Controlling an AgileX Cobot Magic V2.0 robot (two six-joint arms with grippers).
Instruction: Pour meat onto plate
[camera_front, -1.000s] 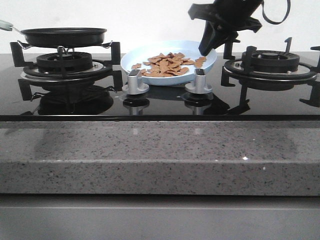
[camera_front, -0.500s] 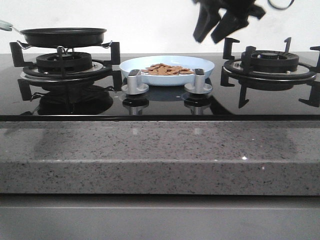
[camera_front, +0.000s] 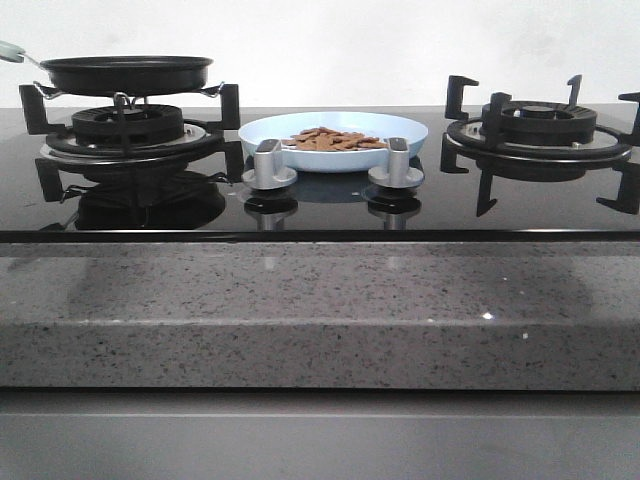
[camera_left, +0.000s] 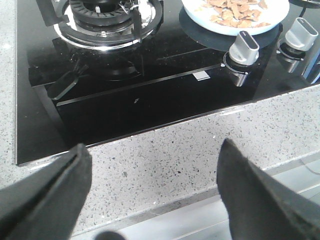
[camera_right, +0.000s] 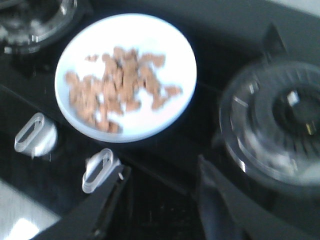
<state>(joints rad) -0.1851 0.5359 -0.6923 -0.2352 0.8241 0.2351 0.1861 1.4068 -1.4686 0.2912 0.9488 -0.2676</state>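
black right claw (camera_right: 160, 200) half open, empty, above plate (camera_right: 170, 45).

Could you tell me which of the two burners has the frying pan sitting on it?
The left burner: the black frying pan rests on its supports, while the right burner is bare.

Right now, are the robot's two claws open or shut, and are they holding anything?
Left gripper: open, holding nothing, above the speckled grey stone counter edge.
Right gripper: open, holding nothing, above the glossy black stovetop.
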